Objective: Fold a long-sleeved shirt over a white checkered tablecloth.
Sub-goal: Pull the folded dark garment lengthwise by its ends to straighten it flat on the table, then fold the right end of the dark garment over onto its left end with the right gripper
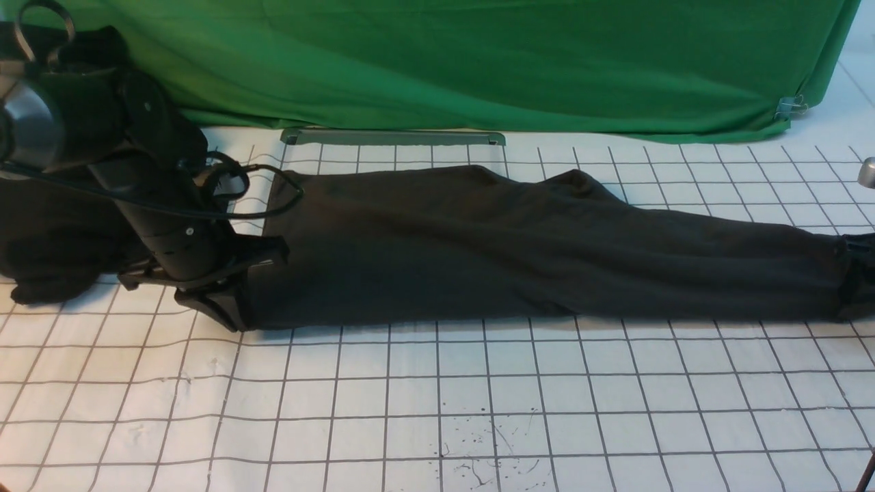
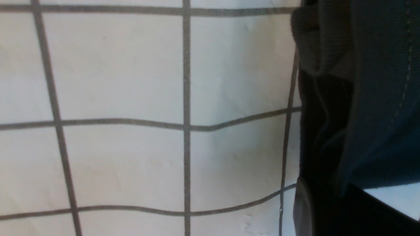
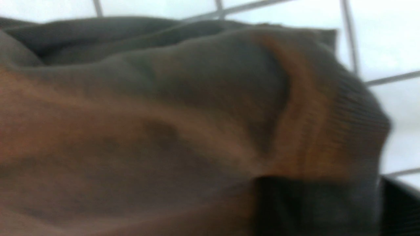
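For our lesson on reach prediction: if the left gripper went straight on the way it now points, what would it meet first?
Probably the long-sleeved shirt: the left gripper slants down at its left end, with the white checkered tablecloth right beneath. Depth is unclear.

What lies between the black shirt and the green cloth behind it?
Front view: a narrow grey bar lies on the white checkered tablecloth, between the long-sleeved shirt and the green cloth.
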